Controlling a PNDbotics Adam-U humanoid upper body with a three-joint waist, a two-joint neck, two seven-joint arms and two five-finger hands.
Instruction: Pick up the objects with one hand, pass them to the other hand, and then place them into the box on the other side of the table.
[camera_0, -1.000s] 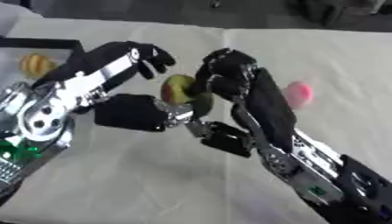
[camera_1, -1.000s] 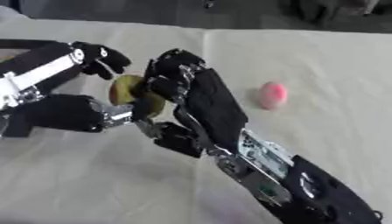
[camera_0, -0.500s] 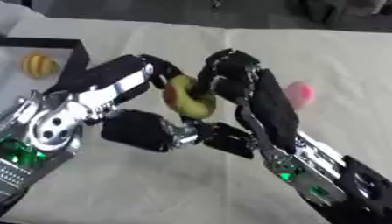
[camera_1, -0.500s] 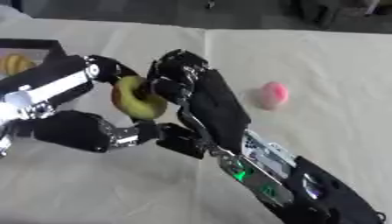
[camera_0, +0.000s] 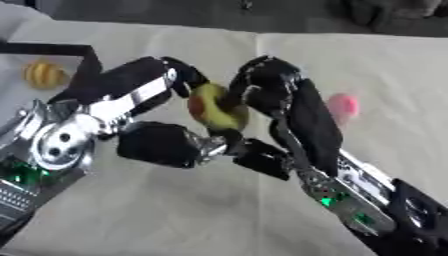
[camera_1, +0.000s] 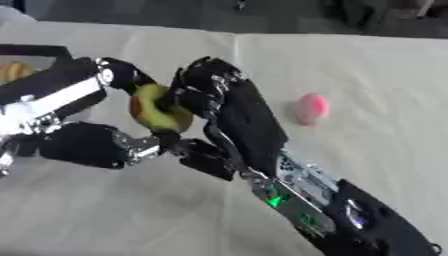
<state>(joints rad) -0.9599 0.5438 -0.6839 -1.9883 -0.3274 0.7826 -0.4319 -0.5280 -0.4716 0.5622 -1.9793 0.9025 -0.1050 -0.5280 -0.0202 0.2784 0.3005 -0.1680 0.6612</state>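
A yellow-green fruit with a reddish patch (camera_0: 215, 106) is held above the table between both hands. My left hand (camera_0: 144, 90) comes in from the left, its fingers curled over the fruit's top and its thumb (camera_0: 166, 145) underneath. My right hand (camera_0: 273, 92) reaches in from the lower right, fingers curled round the fruit's right side. A pink round object (camera_0: 343, 106) lies on the cloth to the right. A yellow striped object (camera_0: 44, 74) sits inside the black-rimmed box (camera_0: 52, 49) at the far left.
A beige cloth (camera_0: 175, 210) covers the table. Dark shapes stand along the far edge (camera_0: 385, 10). My right forearm (camera_0: 350, 195) crosses the lower right of the table.
The left hand has closed in from the left and wrapped its fingers over the fruit, which the right hand held alone a second ago. Both hands now grip it.
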